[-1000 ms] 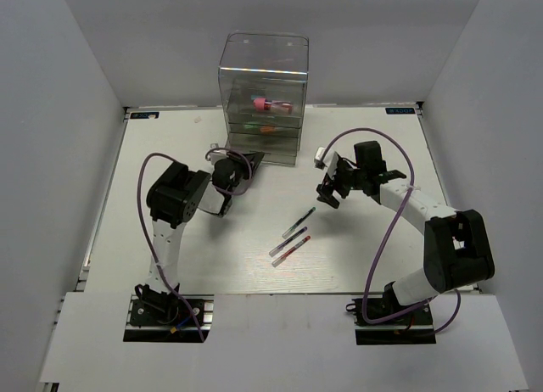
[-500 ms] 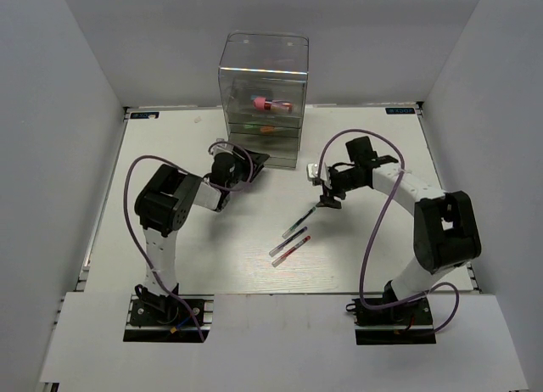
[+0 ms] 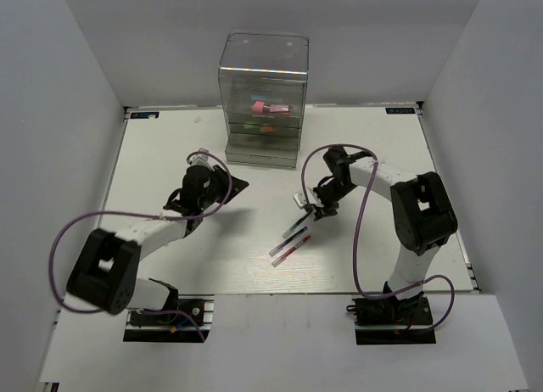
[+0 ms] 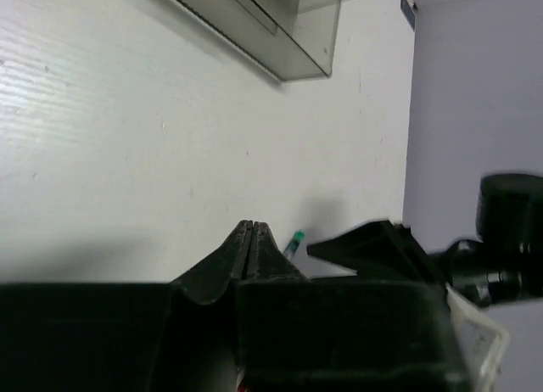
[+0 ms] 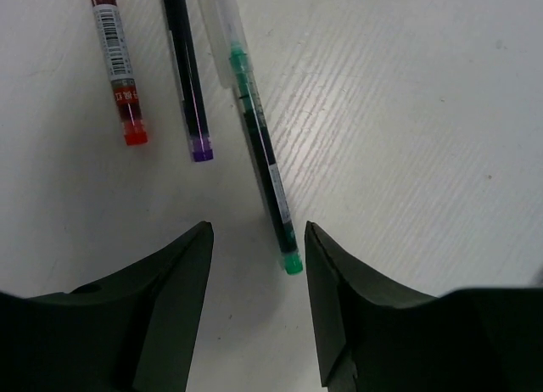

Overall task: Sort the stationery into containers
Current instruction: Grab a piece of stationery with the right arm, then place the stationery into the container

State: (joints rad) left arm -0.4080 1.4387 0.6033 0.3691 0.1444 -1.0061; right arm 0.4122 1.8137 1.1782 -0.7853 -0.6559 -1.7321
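Right gripper [image 5: 257, 239] hangs low over the table [image 3: 161, 154] with its fingers spread and nothing between them but the green tip of the green-tipped pen [image 5: 259, 154]. That tip lies close to the right-hand finger. I judge the spread is there to straddle the pen's end before a pinch, and the grip looks off-centre, so the pen could roll or swing when the jaws meet.

Three pens lie loose at about 5 o'clock of the table's middle, each slanting toward 2 o'clock. The green-tipped pen is the one nearest the gripper. Just beside it is the dark pen [image 5: 187, 78], and the red pen [image 5: 113, 57] is a little apart on the outside. The first two lie close together, so a clean grasp means taking only the outer one.

Left gripper [image 4: 251, 232] is pressed together and empty, above the table toward 10 o'clock of the pens. It is still moving fast, clear of the other arm.

Farthest, at 12 o'clock against the back edge, stands the clear cabinet [image 3: 263, 78]. A pink block [image 3: 270, 109] shows inside it, and green and orange bits show in the drawers below. The pens seem to be all that is left to sort.
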